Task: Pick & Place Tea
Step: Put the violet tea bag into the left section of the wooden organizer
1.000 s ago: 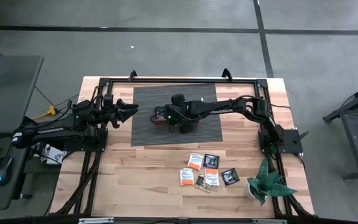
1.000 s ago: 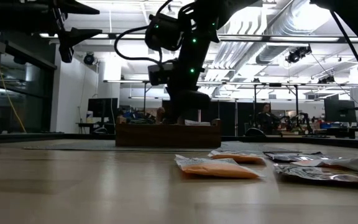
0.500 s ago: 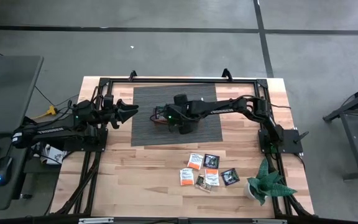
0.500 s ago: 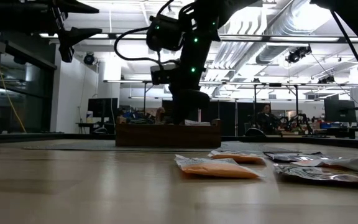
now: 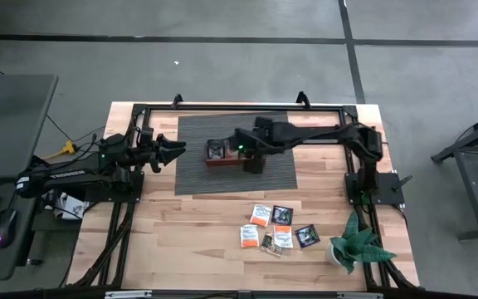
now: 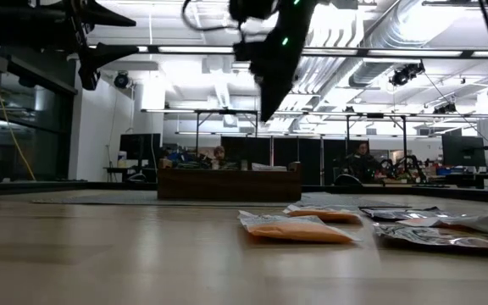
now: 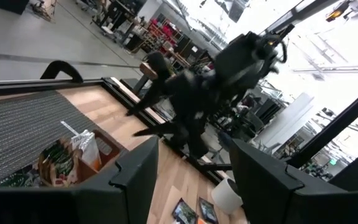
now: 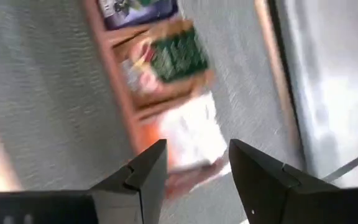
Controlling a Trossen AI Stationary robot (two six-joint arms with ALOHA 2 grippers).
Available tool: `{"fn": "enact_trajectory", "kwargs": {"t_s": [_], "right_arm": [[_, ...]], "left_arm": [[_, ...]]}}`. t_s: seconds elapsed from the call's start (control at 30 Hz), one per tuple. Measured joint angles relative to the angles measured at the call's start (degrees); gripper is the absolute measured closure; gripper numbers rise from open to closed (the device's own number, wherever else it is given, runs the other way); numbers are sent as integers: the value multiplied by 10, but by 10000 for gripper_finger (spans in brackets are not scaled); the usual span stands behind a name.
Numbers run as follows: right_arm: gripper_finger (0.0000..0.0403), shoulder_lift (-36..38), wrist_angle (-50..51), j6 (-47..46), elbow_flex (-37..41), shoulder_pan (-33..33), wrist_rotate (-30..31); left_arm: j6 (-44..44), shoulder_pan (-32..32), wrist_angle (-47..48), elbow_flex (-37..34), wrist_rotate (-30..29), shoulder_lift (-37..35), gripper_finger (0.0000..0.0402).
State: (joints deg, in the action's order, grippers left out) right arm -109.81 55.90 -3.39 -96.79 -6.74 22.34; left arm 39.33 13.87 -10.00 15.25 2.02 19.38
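I see a pale wood table with a dark ribbed mat laid on its far half and a black frame around the edge. On the mat sits the brown wooden tray, already holding several tea sachets standing in its compartments; from my right wrist camera I make out a dark green one and an orange-and-white one, though that view is blurred.

My right gripper hangs above the mat, over the tray's right end. Its fingers stand well apart with nothing between them; the tray lies beyond the fingertips.

My left gripper hovers over the left edge of the mat, fingers spread wide and empty. Past its fingertips I see the tray and, farther off, the right arm.

The loose sachets lie in a cluster on bare wood on the near side of the table, well apart from both sets of fingers: orange-and-white and dark ones, some overlapping. A small potted plant stands just beside them near the table's right corner.

Around the table the floor is grey concrete; a desk stands to the left. The low camera shows a big lit workshop with ceiling ducts and monitors.
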Motion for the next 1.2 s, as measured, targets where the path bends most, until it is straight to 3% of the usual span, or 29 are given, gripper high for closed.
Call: {"fn": "enact_trajectory", "kwargs": {"t_s": [0.13, 0.43, 0.73, 0.93, 1.2], "right_arm": [[239, 42, 66, -87, 0, 0, -85], [271, 85, 172, -88, 0, 16, -195], [392, 87, 241, -160, 29, 38, -263], [397, 104, 245, -205, 105, 66, -290], [400, 183, 205, -286, 233, 75, -326]], "left_arm": [[0, 0, 1, 0, 0, 0, 205], [0, 0, -4, 0, 16, 44, 205], [0, 0, -89, 0, 74, 133, 205], [3, 0, -132, 0, 112, 219, 205], [-2, -6, -208, 40, 180, 352, 205]]}}
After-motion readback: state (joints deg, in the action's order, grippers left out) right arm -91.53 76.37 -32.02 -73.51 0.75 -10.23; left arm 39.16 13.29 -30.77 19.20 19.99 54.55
